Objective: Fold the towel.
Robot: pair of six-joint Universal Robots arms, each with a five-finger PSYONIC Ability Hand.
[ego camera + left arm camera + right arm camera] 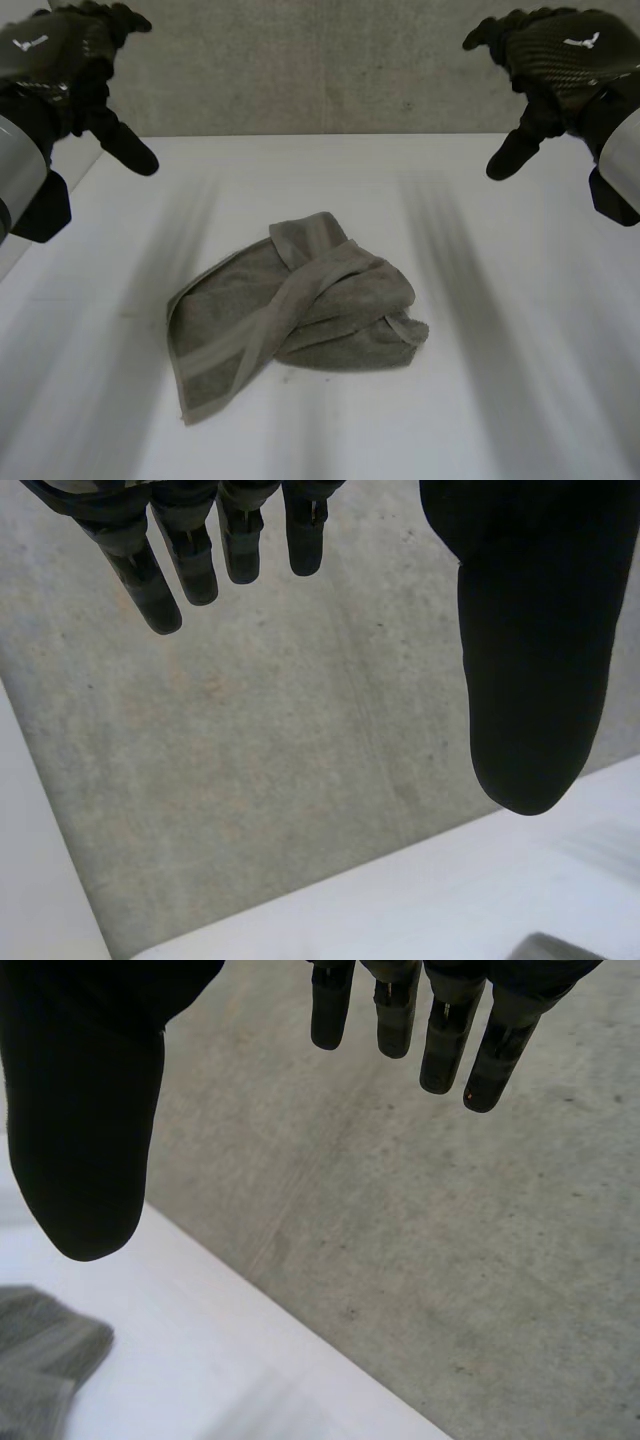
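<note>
Your towel [295, 315] is lying crumpled in the middle of the table [500, 420] — folding isn't under way yet. Beyond it, your left hand [70, 60] and right hand [560, 55] are hovering well apart, fingers straight, gripping nothing — I'd judge you're needing to spread it flat first.

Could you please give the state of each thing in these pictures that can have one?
towel: crumpled in a loose heap on the white table, not folded, untouched.
left hand: open, fingers relaxed, holding nothing, raised clear of the towel.
right hand: open, fingers relaxed, holding nothing, raised clear of the towel.
</note>
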